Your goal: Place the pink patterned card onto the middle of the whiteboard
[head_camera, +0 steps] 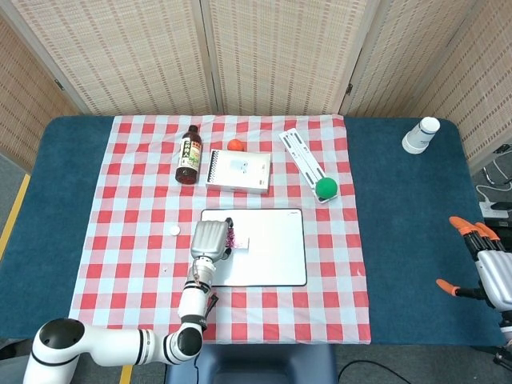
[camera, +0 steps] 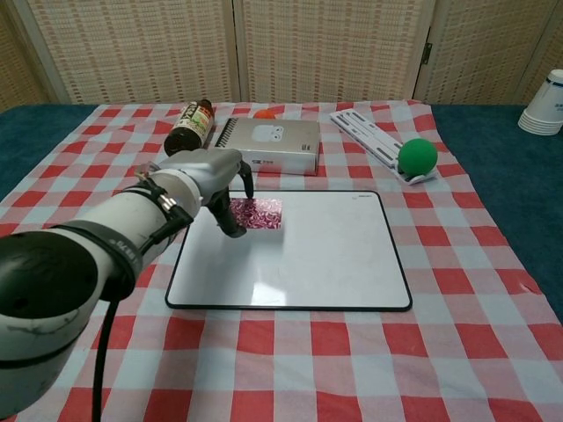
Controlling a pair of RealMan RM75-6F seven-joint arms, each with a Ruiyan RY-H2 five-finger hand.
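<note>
So the small pink card with the squiggly white-and-magenta pattern (camera: 256, 214) is held up over the upper-left part of the whiteboard, roughly flat, its left edge pinched in the left hand (camera: 211, 180). In the head view much of it sticks out past the fingers, its right part washed white by glare. The whiteboard (camera: 308, 255) is a white rectangle with rounded corners and a thin black frame, lying flat on the red-and-white checked cloth, surface blank and a bit glossy.
</note>
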